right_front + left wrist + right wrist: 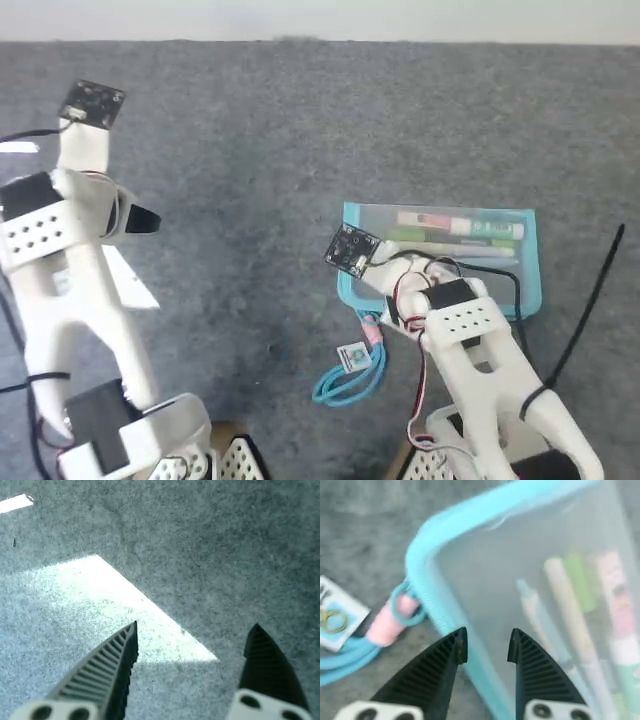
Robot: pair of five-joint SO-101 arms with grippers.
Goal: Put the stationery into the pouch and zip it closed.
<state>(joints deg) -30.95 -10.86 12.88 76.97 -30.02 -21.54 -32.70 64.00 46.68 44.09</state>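
A grey, felt-like bench (250,150) fills the scene under a pale wall strip at the top of the high view; the pouch (533,262), clear with a turquoise border, lies flat at right of centre, and the stationery (460,228), several pens side by side, already sits inside it; a blue cord (350,385) with a small tag (353,356) trails from its lower left corner. The right hand (488,631) hovers at that corner with its jaws partly apart and nothing between them, one to either side of the pouch's turquoise edge; just beside it a pink sleeve (390,620) joins the cord to a ring on the border. Whether the zip is open or shut cannot be told from here. The left hand (195,626) hangs wide open and empty over bare bench at the far left of the high view, well apart from the pouch.

The main risk, as I judge it, is that the jaws close on the edge band rather than the pull, so the slider never travels; with nothing pinning the pouch, any tug may simply drag it across the bench; the loose cord could catch a jaw; if the zip is open, a jerk may spill the pens.
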